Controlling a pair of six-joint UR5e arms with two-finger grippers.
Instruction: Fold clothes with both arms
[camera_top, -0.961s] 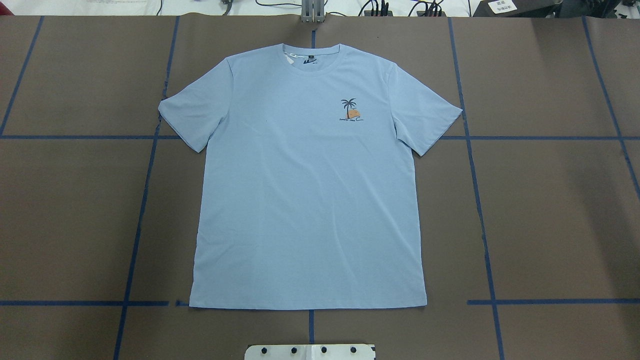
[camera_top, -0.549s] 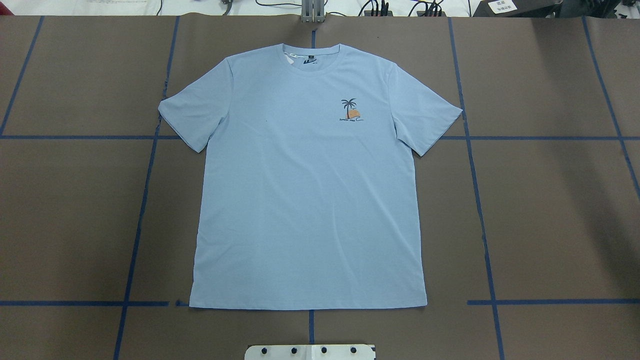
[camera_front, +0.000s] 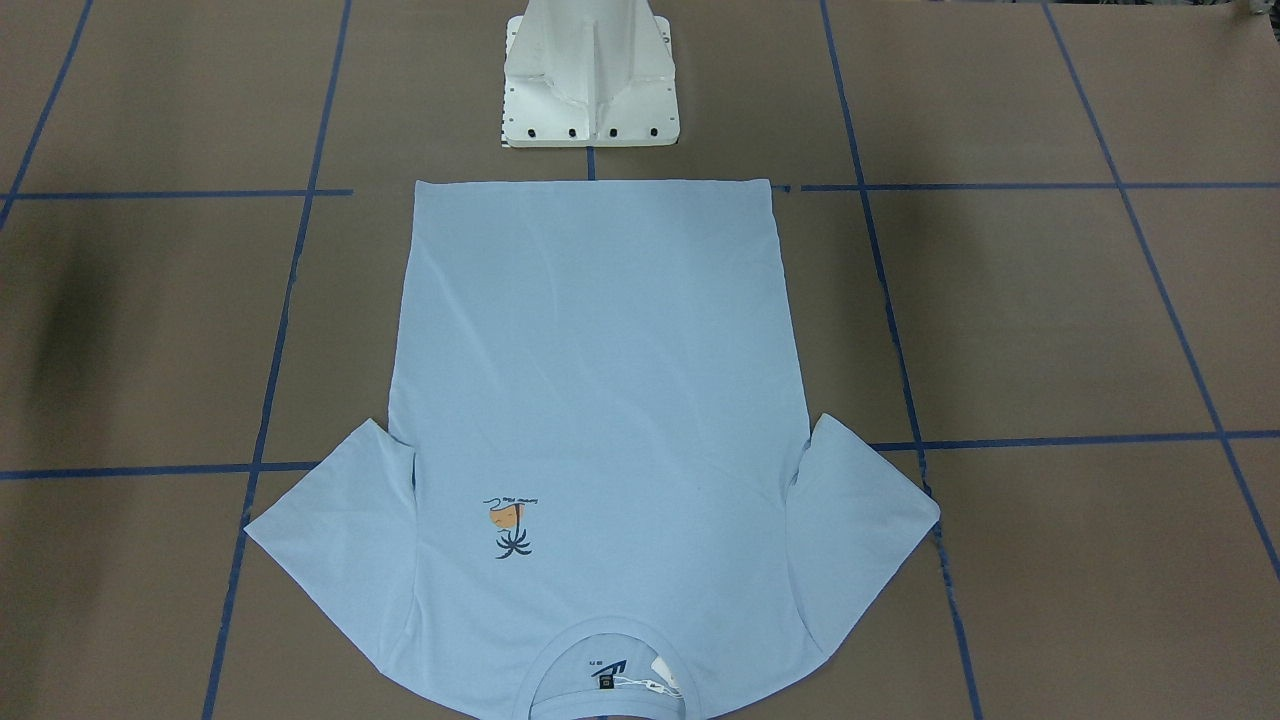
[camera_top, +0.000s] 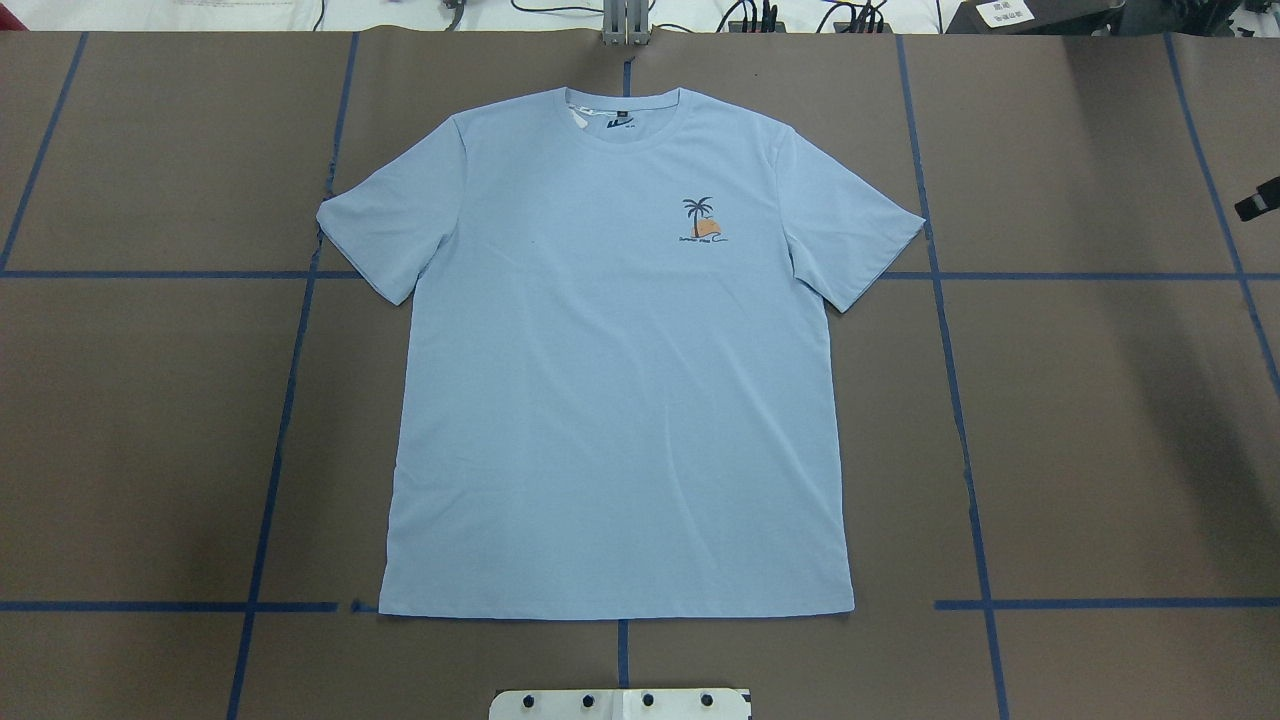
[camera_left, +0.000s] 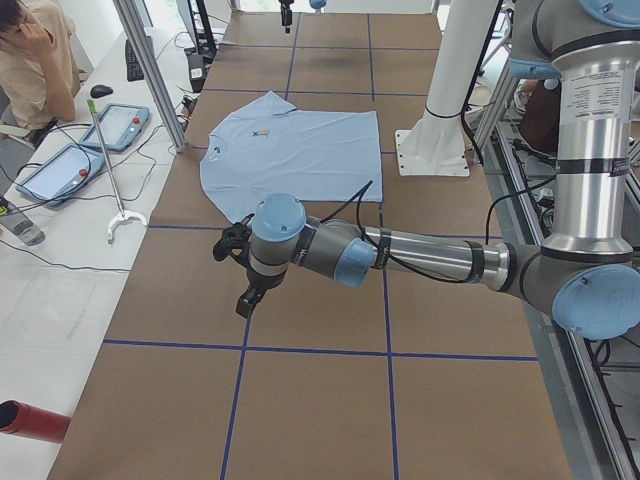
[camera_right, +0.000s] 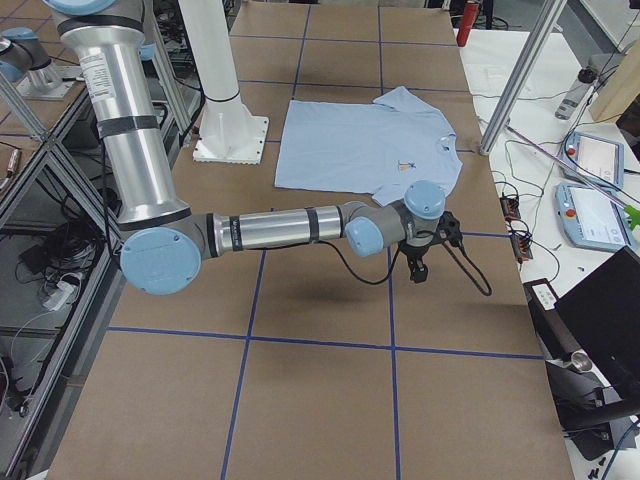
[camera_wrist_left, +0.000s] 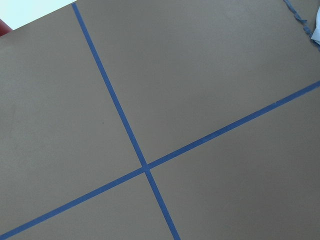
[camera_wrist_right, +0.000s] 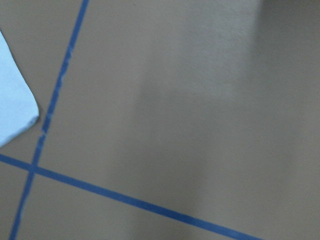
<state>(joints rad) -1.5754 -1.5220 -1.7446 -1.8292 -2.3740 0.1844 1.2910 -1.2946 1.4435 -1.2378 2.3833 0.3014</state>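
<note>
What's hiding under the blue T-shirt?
The T-shirt lies flat on the brown table. Some blue tape lines run up to its edges and vanish beneath. Anything else under the cloth is covered, so I cannot tell.

T-shirt (camera_top: 610, 400): smooth matt cloth | table cover (camera_top: 1100, 420): matt brown paper

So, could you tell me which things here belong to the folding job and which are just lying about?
For the job: light blue T-shirt, left arm, right arm.
Lying about: screen pendants, grabber stick, red cylinder.
</note>
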